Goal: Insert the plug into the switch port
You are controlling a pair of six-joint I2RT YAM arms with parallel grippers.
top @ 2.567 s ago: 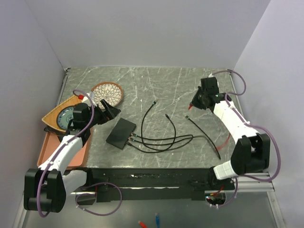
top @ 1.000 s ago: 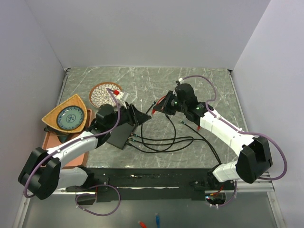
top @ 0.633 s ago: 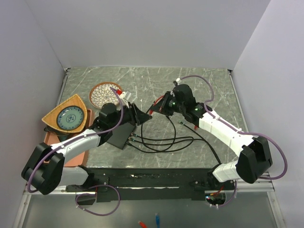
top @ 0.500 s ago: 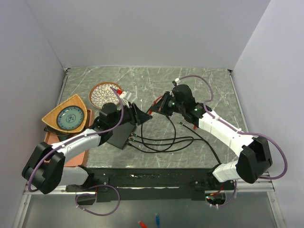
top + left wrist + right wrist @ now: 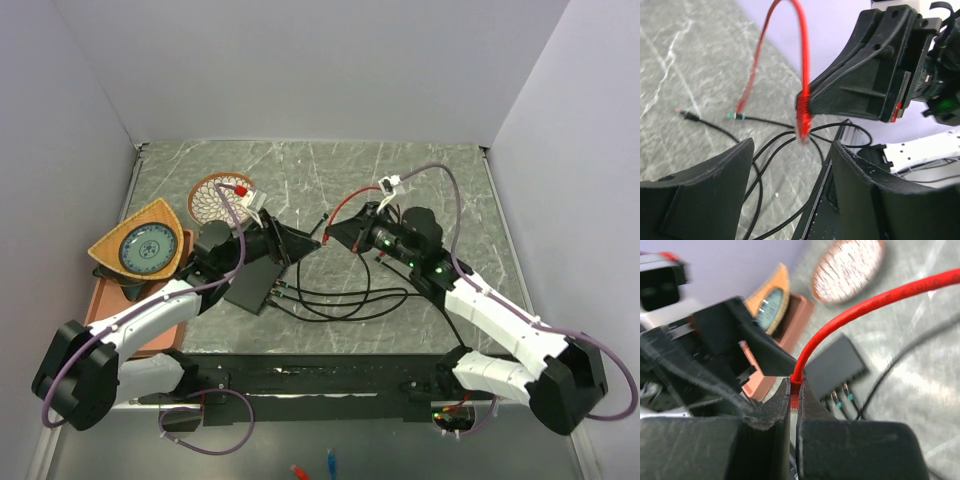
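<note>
Arms had converged mid-table: right gripper (image 5: 794,400) clamped the red plug (image 5: 802,115) between spread fingers (image 5: 705,185) of the left gripper (image 5: 792,150); switch (image 5: 255,281) lay near-left. Left needed a square grip before release.

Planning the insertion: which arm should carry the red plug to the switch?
Probably left: the right gripper pinches the red plug, while the left gripper stands open, holding nothing, near the switch.

Black cables (image 5: 340,303) at the switch (image 5: 254,285) port edge, apparently plugged in.
</note>
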